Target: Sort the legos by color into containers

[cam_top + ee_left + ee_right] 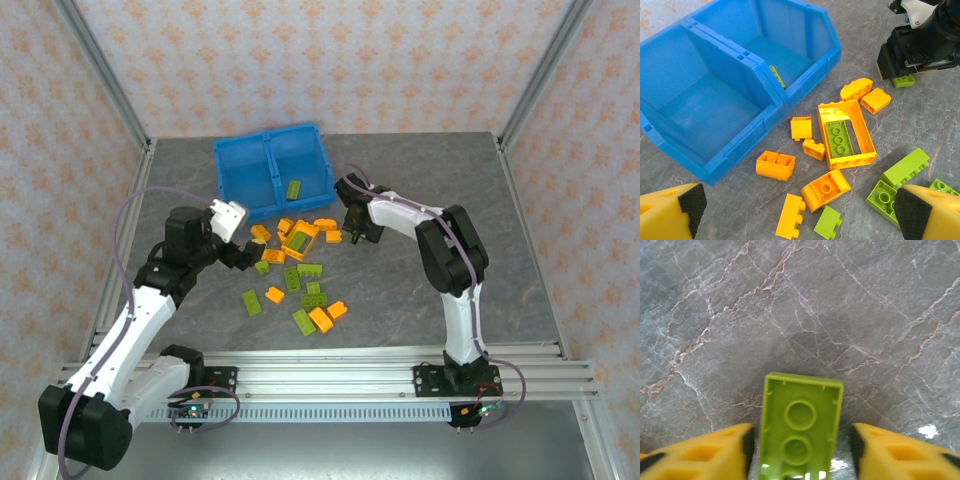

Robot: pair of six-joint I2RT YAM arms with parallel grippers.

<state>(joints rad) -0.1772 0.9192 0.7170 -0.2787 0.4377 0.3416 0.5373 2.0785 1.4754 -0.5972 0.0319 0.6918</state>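
You have the right tool (801, 440) part open astride a green lego (800, 425) lying hollow side up on the table (715, 315), thin gap each side, while the left tool (800, 210) hangs wide open, empty, near the scattered legos (295, 270) beside the blue bin (765, 100).

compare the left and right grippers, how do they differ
The left gripper is wide open, holding nothing; the right gripper is narrower, straddling a green brick with gaps either side. The left hangs above the loose bricks; the right is down at the table. Both have yellow fingers.
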